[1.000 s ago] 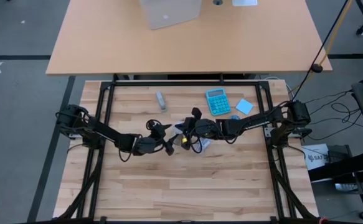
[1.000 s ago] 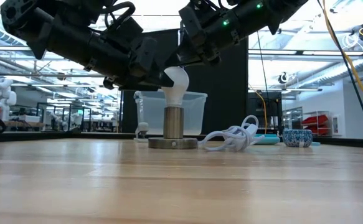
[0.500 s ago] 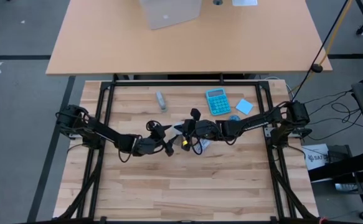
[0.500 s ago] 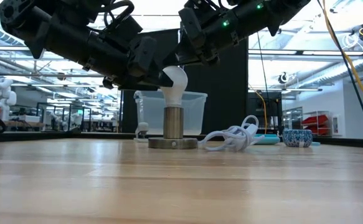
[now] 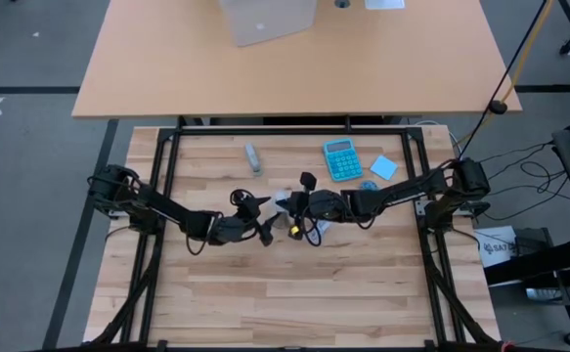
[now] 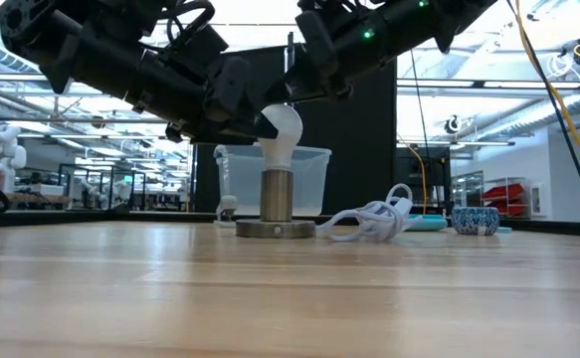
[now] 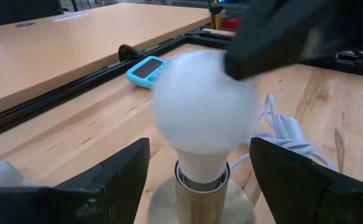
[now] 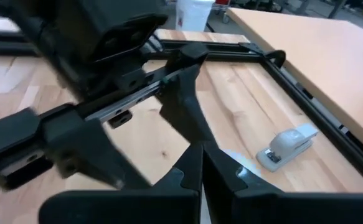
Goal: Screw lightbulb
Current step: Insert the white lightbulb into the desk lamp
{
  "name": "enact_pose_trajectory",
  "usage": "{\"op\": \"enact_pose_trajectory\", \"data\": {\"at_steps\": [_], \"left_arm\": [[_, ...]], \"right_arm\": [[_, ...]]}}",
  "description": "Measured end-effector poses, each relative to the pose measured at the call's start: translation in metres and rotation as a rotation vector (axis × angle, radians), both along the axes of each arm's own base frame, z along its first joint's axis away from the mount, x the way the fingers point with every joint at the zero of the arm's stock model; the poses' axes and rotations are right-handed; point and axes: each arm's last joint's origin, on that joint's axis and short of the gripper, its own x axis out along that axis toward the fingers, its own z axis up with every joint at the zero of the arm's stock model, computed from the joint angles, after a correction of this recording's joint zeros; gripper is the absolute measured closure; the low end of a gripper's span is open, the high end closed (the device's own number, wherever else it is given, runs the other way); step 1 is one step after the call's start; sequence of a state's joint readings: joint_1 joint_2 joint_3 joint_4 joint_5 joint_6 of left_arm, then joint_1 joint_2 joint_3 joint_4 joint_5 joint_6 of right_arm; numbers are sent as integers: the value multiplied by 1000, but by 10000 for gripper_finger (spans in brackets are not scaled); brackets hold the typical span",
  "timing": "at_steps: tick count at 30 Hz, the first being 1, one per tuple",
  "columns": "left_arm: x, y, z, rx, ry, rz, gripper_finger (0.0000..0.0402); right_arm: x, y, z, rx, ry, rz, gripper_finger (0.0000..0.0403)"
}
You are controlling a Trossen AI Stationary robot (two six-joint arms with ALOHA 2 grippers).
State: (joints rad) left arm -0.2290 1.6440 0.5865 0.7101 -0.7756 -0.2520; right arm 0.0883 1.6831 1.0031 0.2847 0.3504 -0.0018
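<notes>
White frosted pear-shaped lightbulb (image 6: 279, 133) stands upright in the grey metal cylinder socket (image 6: 277, 204) on the wooden surface (image 6: 290, 298).
Left gripper (image 7: 197, 180) straddles the bulb's neck, fingers (image 7: 116, 171) spread wide on either side, not touching it. Right gripper (image 8: 200, 163) lifts away just above the bulb's head, fingers pressed together, holding nothing. White coiled cable (image 6: 374, 221) lies just beside the socket.

Left claw (image 7: 197, 180) spread wide, right claw (image 8: 201, 163) pinched closed, both mid-table
</notes>
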Motion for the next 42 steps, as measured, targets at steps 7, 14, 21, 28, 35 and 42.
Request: {"op": "enact_pose_trajectory", "data": {"at_steps": [7,14,21,28,35,42], "left_arm": [[0,0,0,0,0,0,122],[0,0,0,0,0,-2,122],[-1,-7,0,5,0,-26,122],[-4,-20,1,3,-5,-62,122],[-21,-40,12,82,7,30,125],[-35,-47,27,123,9,67,275]], "right_arm": [[-3,-1,13,-40,-37,13,403],[-5,0,22,-74,-57,27,403],[-7,-1,28,-85,-75,26,403],[-10,-3,28,-132,-40,-31,403],[-21,-8,32,-190,3,-160,403],[-33,-14,16,-167,-126,-189,403]]}}
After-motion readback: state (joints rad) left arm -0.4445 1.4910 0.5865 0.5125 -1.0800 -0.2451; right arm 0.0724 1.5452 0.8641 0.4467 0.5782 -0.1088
